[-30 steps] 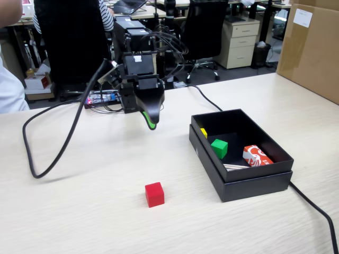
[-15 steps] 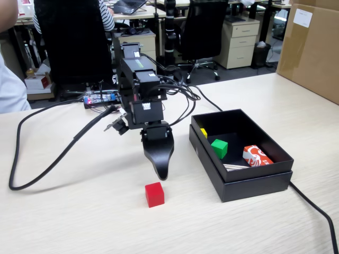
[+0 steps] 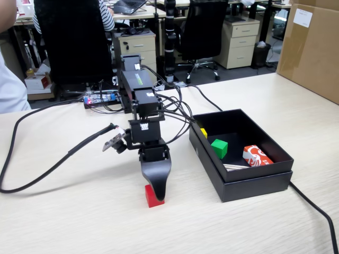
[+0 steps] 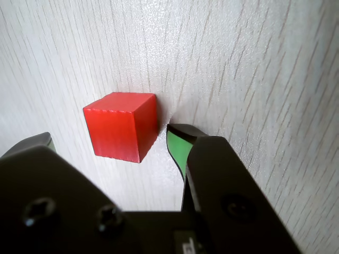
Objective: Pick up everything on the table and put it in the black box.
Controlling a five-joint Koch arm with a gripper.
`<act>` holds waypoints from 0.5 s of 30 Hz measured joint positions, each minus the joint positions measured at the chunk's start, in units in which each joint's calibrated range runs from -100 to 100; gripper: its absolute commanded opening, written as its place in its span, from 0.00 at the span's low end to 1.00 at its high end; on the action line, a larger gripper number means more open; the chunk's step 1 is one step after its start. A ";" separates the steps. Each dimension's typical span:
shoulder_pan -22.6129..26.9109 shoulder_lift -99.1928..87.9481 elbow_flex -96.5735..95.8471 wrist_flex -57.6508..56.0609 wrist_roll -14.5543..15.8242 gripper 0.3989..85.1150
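Straddling the red cube (image 4: 121, 125) with open jaws, green pad just beside it; lowering the gripper (image 4: 108, 142) squarely, closing gently, then lifting toward the black box (image 3: 253, 182).

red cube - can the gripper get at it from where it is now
Probably yes. In the wrist view the open gripper straddles the red cube on the bare table, nothing between them.

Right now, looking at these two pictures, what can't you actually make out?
- Fixed view: the gripper covers most of the red cube.
- Wrist view: the black box lies outside the frame.
- Fixed view: the yellow piece sits half behind the box wall.
- Wrist view: the left jaw's pad is mostly hidden.
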 measured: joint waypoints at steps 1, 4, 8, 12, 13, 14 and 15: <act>0.00 0.52 0.73 -0.54 -0.10 0.49; 0.00 2.72 4.47 -3.79 -0.10 0.41; -0.15 3.11 5.02 -4.80 -0.10 0.19; -0.29 4.01 6.39 -5.19 0.00 0.01; -0.39 4.40 6.75 -5.19 -0.05 0.01; -0.44 4.53 6.75 -5.19 -0.05 0.01; -0.44 4.53 6.85 -5.19 0.00 0.01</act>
